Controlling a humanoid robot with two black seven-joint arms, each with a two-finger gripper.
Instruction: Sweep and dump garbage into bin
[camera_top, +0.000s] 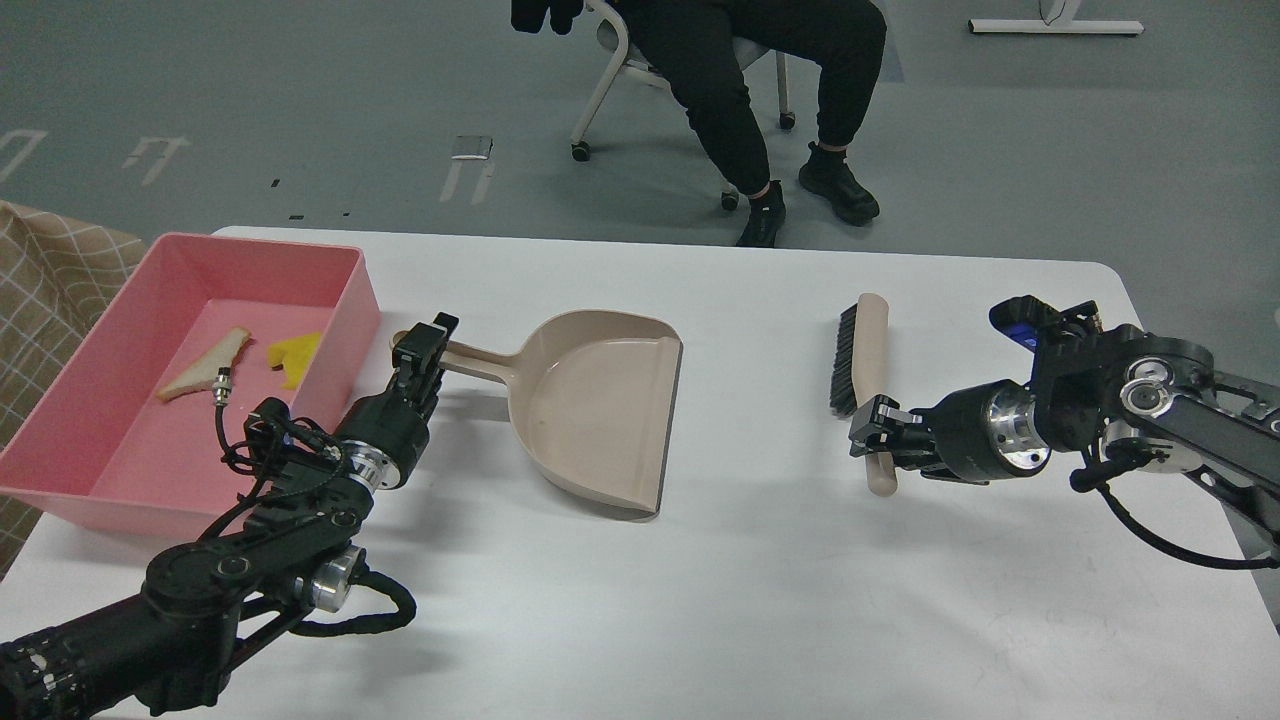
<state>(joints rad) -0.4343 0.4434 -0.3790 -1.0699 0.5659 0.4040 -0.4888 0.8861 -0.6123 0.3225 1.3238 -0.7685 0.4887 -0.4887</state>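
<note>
The pink bin (60, 440) stands at the table's left edge. Inside it lie the torn white bread slice (205, 364) and the yellow sponge chunk (296, 356). My left gripper (424, 345) is shut on the handle of the beige dustpan (596, 406), which rests on the table right of the bin with its mouth facing right. My right gripper (872, 437) is shut on the lower handle of the beige hand brush (866, 360), whose black bristles face left toward the dustpan.
The white table (740, 600) has bare surface in front and between dustpan and brush. A seated person (760, 90) on a chair is behind the table's far edge. A checked cloth (50, 280) lies at the far left.
</note>
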